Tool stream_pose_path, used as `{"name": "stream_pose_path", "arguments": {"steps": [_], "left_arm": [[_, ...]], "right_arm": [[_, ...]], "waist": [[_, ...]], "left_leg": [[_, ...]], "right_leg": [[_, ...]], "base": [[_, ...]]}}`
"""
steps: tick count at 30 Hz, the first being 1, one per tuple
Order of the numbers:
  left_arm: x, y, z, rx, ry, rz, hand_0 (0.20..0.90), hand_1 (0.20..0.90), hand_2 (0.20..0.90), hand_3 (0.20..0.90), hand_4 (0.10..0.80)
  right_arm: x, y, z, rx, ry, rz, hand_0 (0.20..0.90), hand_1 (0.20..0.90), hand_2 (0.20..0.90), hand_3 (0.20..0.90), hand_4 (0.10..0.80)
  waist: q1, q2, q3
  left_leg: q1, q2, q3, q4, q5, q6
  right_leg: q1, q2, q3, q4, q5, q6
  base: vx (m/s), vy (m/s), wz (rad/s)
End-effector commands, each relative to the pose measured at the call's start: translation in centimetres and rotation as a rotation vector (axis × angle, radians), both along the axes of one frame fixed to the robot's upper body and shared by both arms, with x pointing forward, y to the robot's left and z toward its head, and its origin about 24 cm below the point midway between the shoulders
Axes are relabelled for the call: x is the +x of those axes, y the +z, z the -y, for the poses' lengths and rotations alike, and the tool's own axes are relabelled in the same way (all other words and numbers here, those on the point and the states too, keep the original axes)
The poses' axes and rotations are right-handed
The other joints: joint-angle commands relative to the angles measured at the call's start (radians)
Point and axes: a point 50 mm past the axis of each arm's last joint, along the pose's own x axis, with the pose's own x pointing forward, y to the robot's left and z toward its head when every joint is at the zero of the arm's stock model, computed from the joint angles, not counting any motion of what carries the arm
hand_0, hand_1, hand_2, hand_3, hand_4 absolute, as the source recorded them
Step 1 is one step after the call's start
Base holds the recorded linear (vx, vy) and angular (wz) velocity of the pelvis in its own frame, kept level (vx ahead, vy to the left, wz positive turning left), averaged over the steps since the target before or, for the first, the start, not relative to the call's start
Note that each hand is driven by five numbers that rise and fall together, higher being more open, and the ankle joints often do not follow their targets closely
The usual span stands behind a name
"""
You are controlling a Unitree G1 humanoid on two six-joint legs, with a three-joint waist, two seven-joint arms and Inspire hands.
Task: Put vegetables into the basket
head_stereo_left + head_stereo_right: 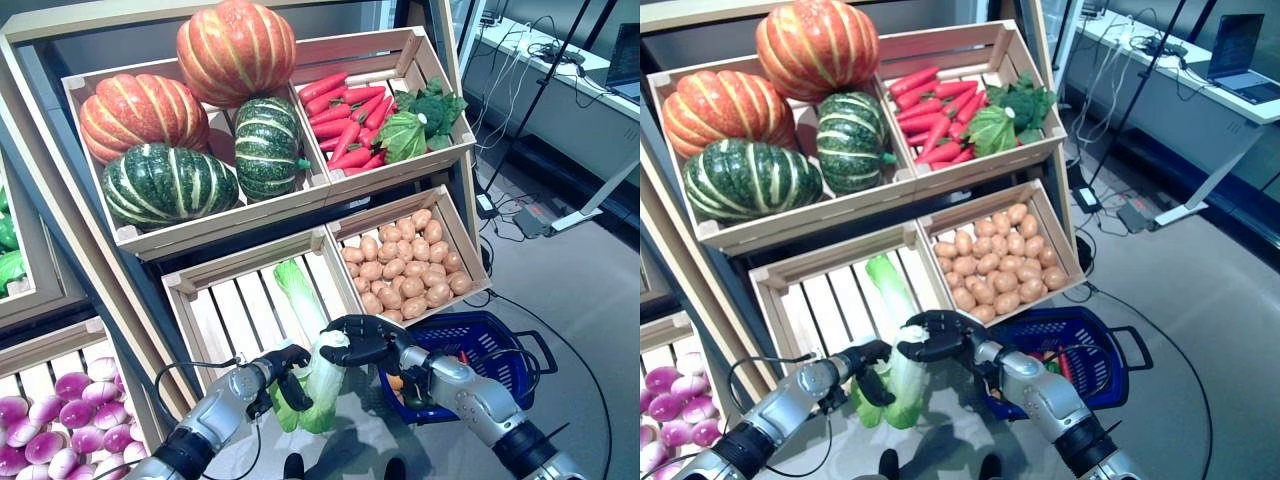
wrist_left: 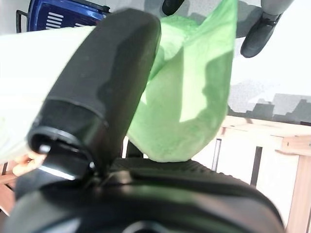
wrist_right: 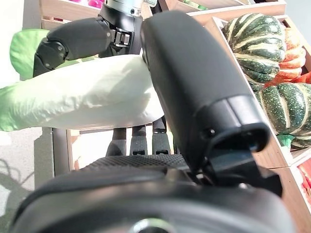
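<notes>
A long cabbage [image 1: 322, 388] with a white stalk and green leaves hangs in front of the stand, held by both hands. My left hand [image 1: 285, 368] is curled round its green leafy end [image 2: 189, 97]. My right hand [image 1: 360, 340] is curled round its white stalk end [image 3: 82, 92]. In the right wrist view the left hand [image 3: 77, 36] shows on the far side of the cabbage. The blue basket [image 1: 470, 320] stands on the floor just right of the hands. A red long vegetable [image 1: 1065, 365] and something orange [image 1: 398, 382] lie in it.
The wooden stand [image 1: 330, 190] with its slanted crates rises right behind the hands. Another cabbage [image 1: 298, 290] lies in the slatted crate just above them. A crate of small brown potatoes [image 1: 405, 265] overhangs the basket. Cables and a desk leg [image 1: 600, 200] are at the far right.
</notes>
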Motion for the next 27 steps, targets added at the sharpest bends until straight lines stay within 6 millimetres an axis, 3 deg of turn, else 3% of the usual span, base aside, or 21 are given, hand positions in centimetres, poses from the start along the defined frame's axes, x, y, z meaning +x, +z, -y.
{"name": "stream_pose_path", "arguments": {"steps": [1,3,5,15,27], "left_arm": [[4.8,5.6,1.2,-0.071,-0.005,0.303,0.3,0.3,0.3,0.3,0.4],[4.8,5.7,1.2,-0.075,-0.002,0.308,0.3,0.3,0.3,0.3,0.4],[4.8,5.9,1.2,-0.093,0.004,0.321,0.9,0.9,0.9,0.9,0.8],[4.6,6.1,1.3,-0.164,0.046,0.335,0.9,0.9,0.9,0.9,0.8],[3.9,5.0,-0.4,-0.228,0.14,0.283,0.9,0.9,0.9,0.9,0.8]], "right_arm": [[1.0,2.8,-2.6,0.181,0.067,0.103,0.3,0.3,0.3,0.3,0.4],[0.9,2.8,-2.6,0.185,0.061,0.105,0.3,0.3,0.3,0.3,0.4],[1.0,3.0,-2.5,0.196,0.046,0.117,0.3,0.3,0.3,0.3,0.4],[2.0,5.8,-1.0,0.312,-0.063,0.239,0.3,0.3,0.3,0.3,0.4],[3.3,10.3,5.1,0.323,-0.233,0.429,0.3,0.3,0.3,0.3,0.4]], "waist": [[0.009,-0.023,-0.042],[0.009,-0.022,-0.042],[0.009,-0.022,-0.04],[0.006,-0.023,-0.032],[-0.007,-0.031,-0.023]], "left_leg": [[0.018,-0.018,-0.039,0.002,-0.068,-0.007],[0.019,-0.018,-0.037,0.002,-0.069,-0.007],[0.019,-0.018,-0.037,0.002,-0.068,-0.007],[0.021,-0.021,-0.037,0.002,-0.073,-0.005],[0.023,-0.014,-0.023,0.002,-0.078,0.0]], "right_leg": [[0.018,-0.036,0.013,0.002,0.0,0.037],[0.02,-0.035,0.013,0.002,0.0,0.037],[0.019,-0.036,0.013,0.002,0.001,0.037],[0.02,-0.031,0.016,0.002,0.001,0.037],[0.024,-0.021,0.012,0.002,-0.004,0.034]], "base": [[0.0,0.0,0.0],[0.0,0.0,0.0],[0.0,0.0,0.0],[0.0,0.0,0.0],[0.0,0.0,0.0]]}}
